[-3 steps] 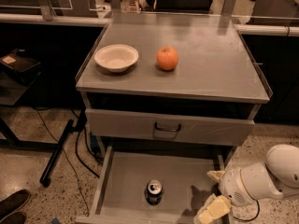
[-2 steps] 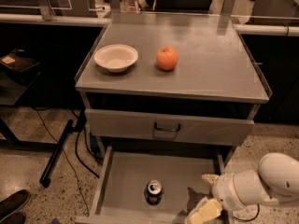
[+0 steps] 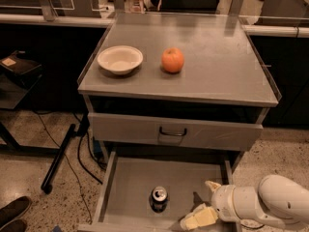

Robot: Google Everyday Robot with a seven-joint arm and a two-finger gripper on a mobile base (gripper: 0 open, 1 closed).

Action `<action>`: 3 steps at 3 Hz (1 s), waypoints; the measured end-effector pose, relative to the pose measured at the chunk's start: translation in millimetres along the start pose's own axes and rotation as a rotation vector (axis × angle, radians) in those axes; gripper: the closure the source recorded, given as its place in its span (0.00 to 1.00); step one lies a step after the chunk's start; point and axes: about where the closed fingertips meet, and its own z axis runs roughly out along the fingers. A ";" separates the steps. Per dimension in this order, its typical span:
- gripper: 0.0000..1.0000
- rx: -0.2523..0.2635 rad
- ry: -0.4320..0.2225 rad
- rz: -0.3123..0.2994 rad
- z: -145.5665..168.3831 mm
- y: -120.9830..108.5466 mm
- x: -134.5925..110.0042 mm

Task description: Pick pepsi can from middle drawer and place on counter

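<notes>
The gripper (image 3: 205, 202) hangs over the right side of the middle drawer (image 3: 130, 187), fingers spread wide and holding nothing. One pepsi can (image 3: 159, 198) stands upright on the drawer floor just to its left, untouched. On the counter (image 3: 222, 66) sit one bowl (image 3: 120, 59) and one orange (image 3: 172, 60). Since earlier, the gripper has edged leftward toward the can; nothing else has moved.

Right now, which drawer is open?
The middle drawer, pulled out below the shut drawer with the bar handle. It holds the pepsi can; the open claw hovers at its right front, beside the can.
</notes>
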 end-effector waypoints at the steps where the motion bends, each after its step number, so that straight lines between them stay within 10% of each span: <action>1: 0.00 0.004 -0.001 0.000 0.2 -1.2 -0.3; 3: 0.00 -0.046 -0.109 0.031 57.4 1.2 12.3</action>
